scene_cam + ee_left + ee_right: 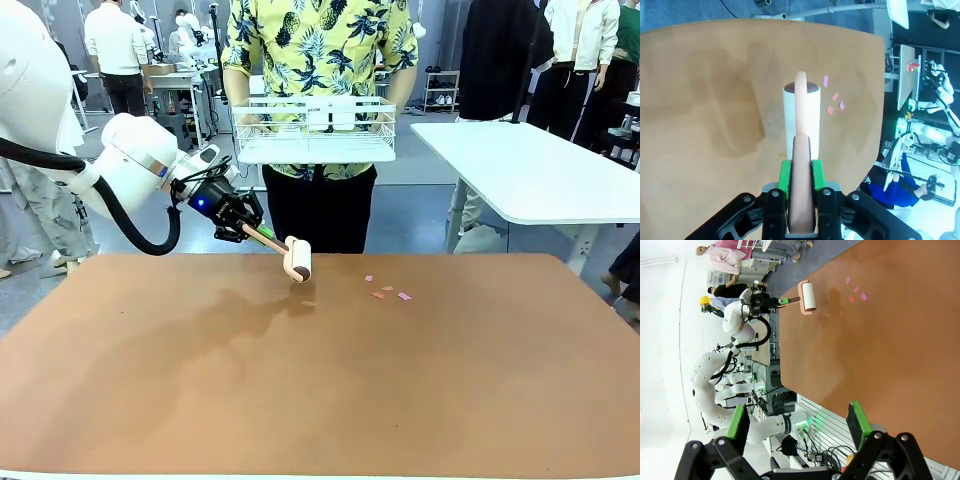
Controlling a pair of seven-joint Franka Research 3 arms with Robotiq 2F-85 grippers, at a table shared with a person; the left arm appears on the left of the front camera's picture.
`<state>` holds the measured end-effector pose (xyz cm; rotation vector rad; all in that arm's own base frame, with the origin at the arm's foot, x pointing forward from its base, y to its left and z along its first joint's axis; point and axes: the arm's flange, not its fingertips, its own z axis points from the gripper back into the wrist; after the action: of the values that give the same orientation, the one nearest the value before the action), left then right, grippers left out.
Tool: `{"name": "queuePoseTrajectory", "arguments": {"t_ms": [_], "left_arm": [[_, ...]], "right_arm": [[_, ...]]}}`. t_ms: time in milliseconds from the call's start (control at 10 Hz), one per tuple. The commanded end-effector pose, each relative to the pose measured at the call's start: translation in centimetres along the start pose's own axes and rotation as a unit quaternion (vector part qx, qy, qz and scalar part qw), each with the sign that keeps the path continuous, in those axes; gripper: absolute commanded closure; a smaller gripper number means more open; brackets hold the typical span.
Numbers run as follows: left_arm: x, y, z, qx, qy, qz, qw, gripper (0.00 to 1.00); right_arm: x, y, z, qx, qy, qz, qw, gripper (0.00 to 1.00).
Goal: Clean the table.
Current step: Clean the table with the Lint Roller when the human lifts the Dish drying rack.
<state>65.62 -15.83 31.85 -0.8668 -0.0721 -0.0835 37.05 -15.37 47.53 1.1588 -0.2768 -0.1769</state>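
The table (300, 400) has a matte terracotta top with a thin pale edge and lies wide across the foreground. A few small flat pink scraps (386, 291) lie on its far part. The left gripper (252, 232) is clamped on the smooth peach handle of a cylindrical white lint roller (298, 261). The right gripper (797, 421) stands spread wide and holds nothing.

My left arm (130, 160): angled down toward centre, left gripper (252, 230) clamped on a lint roller (297, 258) handle. My right gripper (796, 410): fingers spread wide apart.
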Motion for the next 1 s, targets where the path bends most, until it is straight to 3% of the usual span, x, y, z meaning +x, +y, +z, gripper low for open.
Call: {"name": "queuePoseTrajectory", "arguments": {"t_ms": [0, 600, 900], "left_arm": [[-0.3, -0.3, 0.3, 0.002, -0.001, -0.001, 1.000, 0.79], [1.5, -0.8, -2.3, 0.008, 0.009, 0.023, 1.000, 0.79], [2.4, -0.5, -4.5, -0.007, 0.045, 0.035, 0.998, 0.79]], "right_arm": [[-0.2, 0.2, 0.2, 0.005, 0.002, 0.006, 1.000, 0.00], [-0.2, 0.2, 0.2, 0.005, 0.002, 0.006, 1.000, 0.00], [-0.2, 0.2, 0.2, 0.005, 0.002, 0.006, 1.000, 0.00]]}}
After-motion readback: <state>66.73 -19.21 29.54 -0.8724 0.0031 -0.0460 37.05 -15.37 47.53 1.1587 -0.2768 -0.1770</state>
